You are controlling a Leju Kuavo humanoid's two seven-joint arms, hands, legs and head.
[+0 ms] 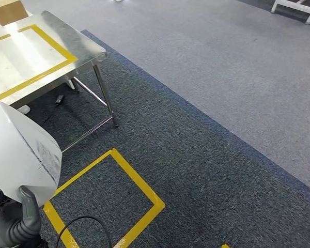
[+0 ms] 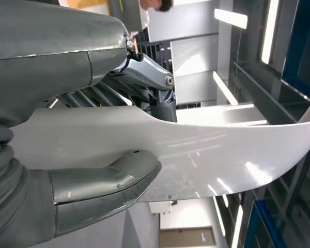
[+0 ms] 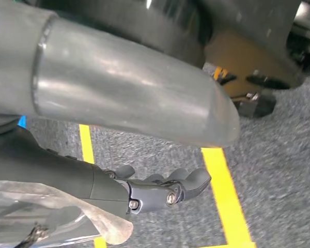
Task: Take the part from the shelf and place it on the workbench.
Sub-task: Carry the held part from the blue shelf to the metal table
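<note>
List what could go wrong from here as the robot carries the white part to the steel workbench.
1. The left hand grips the curved white sheet part near one end, so the long unsupported end could swing or slip out.
2. In the head view the part blocks some of the floor ahead, and a black cable lies by the yellow tape square: a possible snag.
3. The part's free edge could strike the shiny steel workbench on approach.

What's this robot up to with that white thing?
The robot's left hand grips a curved white panel part, thumb on one face and fingers on the other. The steel workbench, marked with yellow tape, stands ahead to its left with the part not yet on it. Its right hand hangs over the carpet beside the yellow floor tape, holding nothing.
</note>
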